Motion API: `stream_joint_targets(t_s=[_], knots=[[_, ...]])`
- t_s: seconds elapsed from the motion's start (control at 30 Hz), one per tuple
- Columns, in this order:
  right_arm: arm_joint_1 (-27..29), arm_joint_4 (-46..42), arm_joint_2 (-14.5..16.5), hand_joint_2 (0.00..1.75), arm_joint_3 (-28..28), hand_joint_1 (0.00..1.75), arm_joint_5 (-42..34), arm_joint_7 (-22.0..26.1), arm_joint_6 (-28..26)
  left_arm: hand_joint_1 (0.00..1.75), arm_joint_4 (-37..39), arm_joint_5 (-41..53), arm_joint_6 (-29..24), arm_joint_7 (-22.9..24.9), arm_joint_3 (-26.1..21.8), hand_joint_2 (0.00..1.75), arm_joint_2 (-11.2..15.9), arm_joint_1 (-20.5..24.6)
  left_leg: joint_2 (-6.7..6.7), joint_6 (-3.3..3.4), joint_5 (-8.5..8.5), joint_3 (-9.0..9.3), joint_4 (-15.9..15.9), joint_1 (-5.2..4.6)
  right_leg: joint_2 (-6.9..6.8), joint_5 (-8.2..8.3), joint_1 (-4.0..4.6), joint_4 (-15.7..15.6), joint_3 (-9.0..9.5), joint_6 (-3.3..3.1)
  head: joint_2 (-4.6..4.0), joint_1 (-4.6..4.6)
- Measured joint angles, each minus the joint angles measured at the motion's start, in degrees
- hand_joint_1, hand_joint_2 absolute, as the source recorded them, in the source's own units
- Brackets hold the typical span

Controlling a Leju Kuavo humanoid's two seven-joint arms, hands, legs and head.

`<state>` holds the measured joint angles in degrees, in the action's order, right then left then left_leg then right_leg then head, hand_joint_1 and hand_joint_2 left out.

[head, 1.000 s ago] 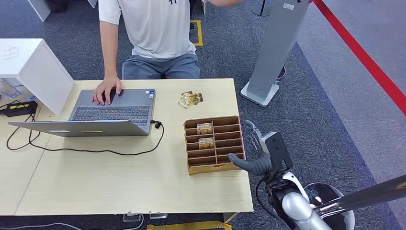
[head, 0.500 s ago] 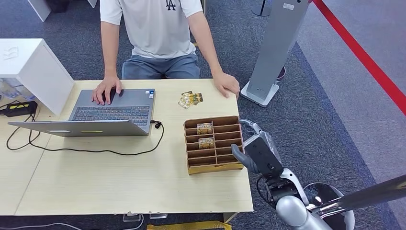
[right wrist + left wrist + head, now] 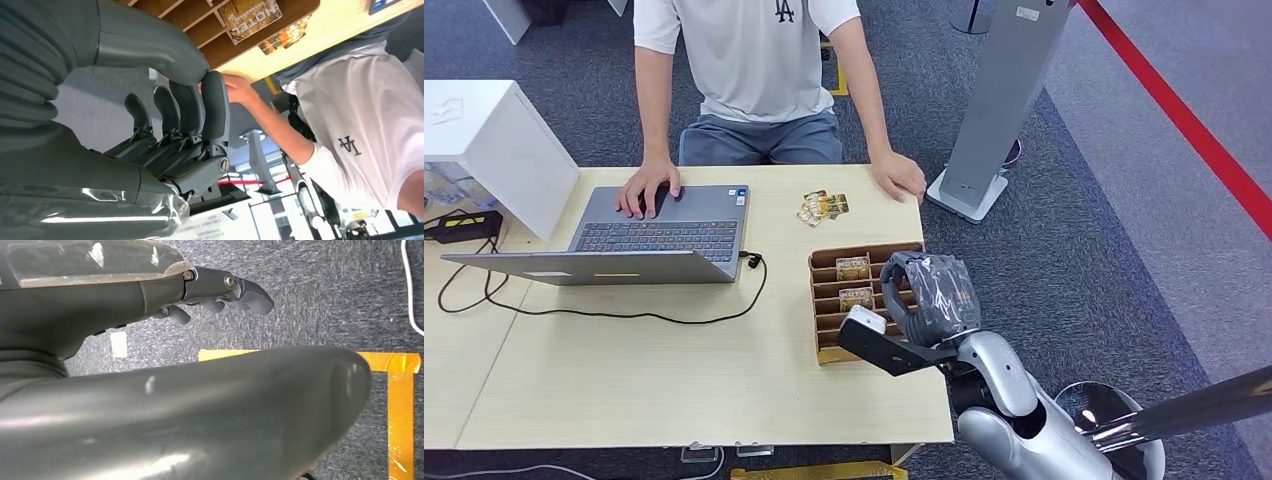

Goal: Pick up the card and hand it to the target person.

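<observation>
A brown slotted card box (image 3: 824,345) stands near the table's right edge, with two printed cards (image 3: 852,267) upright in its far slots. My right hand (image 3: 927,292) hovers over the box's right half, and its fingers (image 3: 186,112) and thumb have nothing between them. The right wrist view looks past them to a card (image 3: 250,15) in the box (image 3: 240,46). A few loose cards (image 3: 822,207) lie on the table beyond the box. The seated person rests one hand (image 3: 897,178) on the table's far right corner. My left hand (image 3: 150,290) hangs over the carpet, holding nothing.
An open laptop (image 3: 664,230) sits on the table at the left, the person's other hand (image 3: 646,190) on it, and a black cable (image 3: 624,315) loops in front. A white box (image 3: 494,140) stands at far left. Right of the table are a grey stand (image 3: 999,100) and a red barrier belt (image 3: 1184,120).
My right hand has swung in from beside the table's right edge to above the card box and has turned over. The person has lowered an arm onto the table's corner.
</observation>
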<state>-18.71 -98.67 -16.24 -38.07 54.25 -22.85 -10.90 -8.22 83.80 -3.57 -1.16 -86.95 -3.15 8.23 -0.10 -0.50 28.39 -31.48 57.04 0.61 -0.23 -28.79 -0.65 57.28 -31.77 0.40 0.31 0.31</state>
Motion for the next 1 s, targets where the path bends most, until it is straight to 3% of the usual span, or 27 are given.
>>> stream_joint_targets(t_s=[0.17, 0.23, 0.37, 0.43, 0.57, 0.73, 1.0], knots=[[-2.19, 3.13, 0.94, 1.75, -3.27, 1.06, 6.46, -2.60, 1.97, 0.00, 0.00, 0.09, -0.04, 0.27, 0.00, 0.00, -0.03, 0.01, 0.00, 0.00, 0.00, 0.00, 0.00, 0.00, -0.01, 0.00, 0.00, 0.00, 0.00, 0.00, 0.00, -0.08], [-2.85, 4.43, 1.29, 1.75, -4.33, 1.10, 7.78, -3.29, 2.57, 0.00, 0.00, 0.17, -0.05, 0.34, 0.00, 0.00, -0.07, 0.03, 0.00, 0.00, 0.00, 0.00, 0.00, 0.00, -0.01, 0.00, 0.00, 0.00, 0.00, 0.00, 0.00, -0.10], [-3.69, 6.67, 1.91, 1.75, -5.75, 0.72, 8.51, -4.05, 3.55, 0.00, 0.00, 0.40, -0.07, 0.37, 0.00, 0.00, -0.14, 0.03, 0.00, 0.00, 0.00, 0.00, 0.00, 0.00, -0.01, 0.00, 0.00, 0.00, 0.00, 0.00, 0.00, -0.09], [-3.95, 7.72, 2.12, 1.75, -6.27, 0.65, 8.68, -4.46, 4.06, 0.00, 0.00, 0.43, -0.10, 0.39, 0.00, 0.00, -0.15, 0.03, 0.00, 0.00, 0.00, 0.00, 0.00, 0.00, -0.01, 0.00, 0.00, 0.00, 0.00, 0.00, 0.00, -0.07], [-4.21, 9.09, 2.43, 1.75, -6.79, 0.78, 8.89, -4.77, 4.47, 0.00, 0.00, 0.44, -0.21, 0.50, 0.00, 0.00, -0.15, 0.02, 0.00, 0.00, 0.00, 0.00, 0.00, 0.00, -0.01, 0.00, 0.00, 0.00, -0.01, 0.00, 0.00, -0.03], [-4.35, 10.28, 2.70, 1.75, -7.40, 0.63, 9.01, -4.81, 4.52, 0.00, 0.00, 0.44, -0.22, 0.50, 0.00, 0.00, -0.18, 0.02, 0.00, 0.00, 0.00, 0.00, 0.00, 0.00, -0.01, 0.00, 0.00, 0.00, -0.01, 0.00, 0.00, -0.08], [-4.98, 12.14, 3.11, 1.75, -7.81, 0.73, 9.38, -5.15, 4.28, 0.00, 0.00, 0.55, -0.25, 0.50, 0.00, 0.00, -0.24, 0.01, 0.00, 0.00, 0.00, 0.01, 0.00, 0.00, -0.01, 0.00, 0.00, 0.00, 0.00, 0.00, 0.00, -0.06]])
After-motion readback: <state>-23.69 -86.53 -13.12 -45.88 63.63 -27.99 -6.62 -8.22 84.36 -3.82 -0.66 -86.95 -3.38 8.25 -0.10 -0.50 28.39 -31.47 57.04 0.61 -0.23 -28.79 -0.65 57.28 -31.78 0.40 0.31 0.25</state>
